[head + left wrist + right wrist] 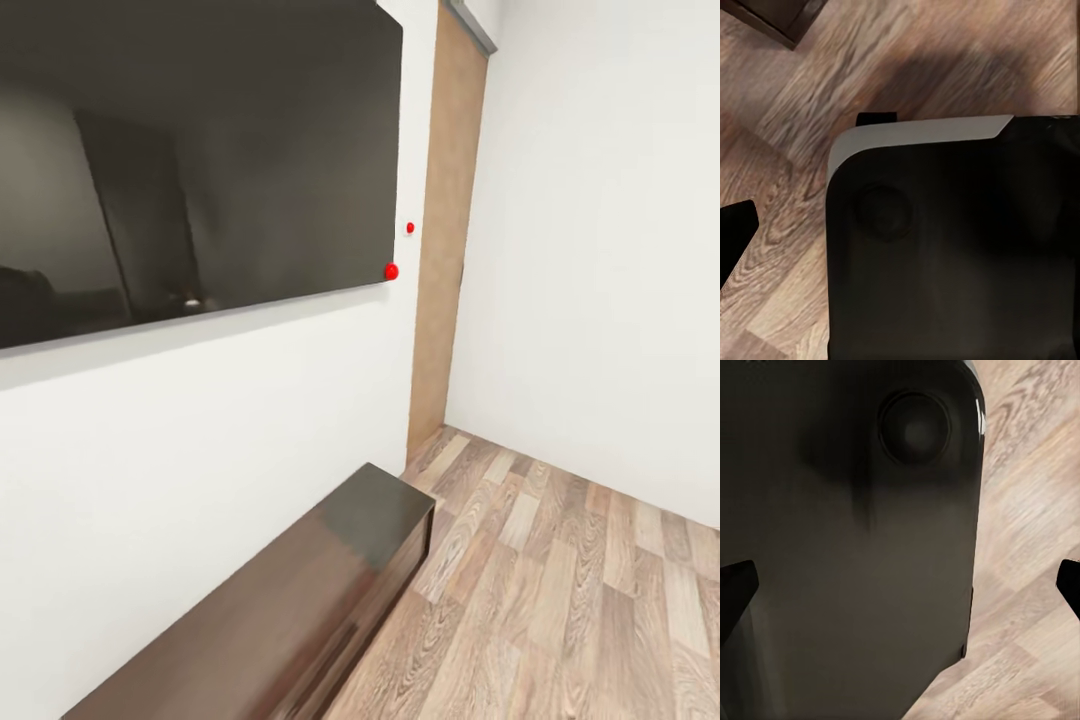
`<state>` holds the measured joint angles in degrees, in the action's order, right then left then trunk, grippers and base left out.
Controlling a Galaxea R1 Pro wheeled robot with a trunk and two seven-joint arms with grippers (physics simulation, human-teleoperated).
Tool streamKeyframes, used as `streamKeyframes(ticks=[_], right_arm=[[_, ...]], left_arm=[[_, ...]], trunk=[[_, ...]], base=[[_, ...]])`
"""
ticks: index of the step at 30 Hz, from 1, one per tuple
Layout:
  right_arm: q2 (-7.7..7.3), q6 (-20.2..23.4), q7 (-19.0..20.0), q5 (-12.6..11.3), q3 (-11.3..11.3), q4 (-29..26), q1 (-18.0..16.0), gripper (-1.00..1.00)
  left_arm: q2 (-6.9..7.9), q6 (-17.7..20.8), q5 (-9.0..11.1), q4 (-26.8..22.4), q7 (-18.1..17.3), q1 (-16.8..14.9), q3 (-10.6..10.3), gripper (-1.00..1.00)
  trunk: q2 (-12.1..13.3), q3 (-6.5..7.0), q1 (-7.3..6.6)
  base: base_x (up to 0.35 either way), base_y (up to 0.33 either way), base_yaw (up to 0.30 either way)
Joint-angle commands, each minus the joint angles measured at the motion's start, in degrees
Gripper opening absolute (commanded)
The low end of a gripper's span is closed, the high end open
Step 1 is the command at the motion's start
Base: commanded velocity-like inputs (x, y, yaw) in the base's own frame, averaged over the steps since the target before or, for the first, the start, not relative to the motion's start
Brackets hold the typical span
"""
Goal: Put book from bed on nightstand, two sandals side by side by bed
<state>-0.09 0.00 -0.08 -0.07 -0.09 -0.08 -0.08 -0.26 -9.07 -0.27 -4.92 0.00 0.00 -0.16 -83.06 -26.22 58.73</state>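
Right gripper (pixel 900 589): fingers spread wide, one dark fingertip (pixel 735 592) at each side of the right wrist view, nothing between them. Hangs over the robot's own black base (pixel 847 547), beside a strip of pale wood floor (pixel 1027 585). Round recess (pixel 916 427) in the base's glossy top, close to its rounded corner.

Left gripper (pixel 900 240): one dark fingertip (pixel 735 232) visible over the floor; the opposite finger lost against the black base (pixel 952 255), so open or closed cannot be told. Grey band (pixel 922 131) along the base's edge, with a small black tab (pixel 876 118) projecting from it onto the planks. Corner of dark-brown furniture (pixel 765 15) on the floor, well apart from the base.

Head view, nearest first:
- Long, low dark-brown dresser (pixel 290 610), glossy top, set flush against a white wall (pixel 200 430).
- Wood-plank floor (pixel 560 590) running from the dresser's front to the room's far corner.
- Large dark flat screen (pixel 190 150) mounted on the wall above the dresser, showing dim reflections.
- Red round marker (pixel 391 271) at the screen's lower corner; smaller red dot (pixel 410 228) on the wall just beside that edge.
- Tall tan panel (pixel 445 240) standing upright past the dresser's far end, reaching the floor.
- Plain white wall (pixel 600 250) closing the corner beyond.

Position of the book and the sandals: cannot be told from these views.
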Motion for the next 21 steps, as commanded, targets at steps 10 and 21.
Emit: streamKeyframes(ticks=[10,21], right_arm=[[0.00,0.00,-0.01,-0.01,0.00,-0.01,-0.01,1.00],[0.00,0.00,-0.01,-0.01,-0.01,-0.01,-0.01,1.00]], left_arm=[[0.00,-0.15,-0.05,-0.01,0.00,0.00,-0.06,1.00],[0.00,-0.16,0.01,-0.01,-0.02,0.00,-0.08,1.00]], trunk=[[-0.02,0.19,0.00],[-0.02,0.46,0.00]], base=[[0.000,0.000,-0.246],[0.000,0.000,-0.240]])
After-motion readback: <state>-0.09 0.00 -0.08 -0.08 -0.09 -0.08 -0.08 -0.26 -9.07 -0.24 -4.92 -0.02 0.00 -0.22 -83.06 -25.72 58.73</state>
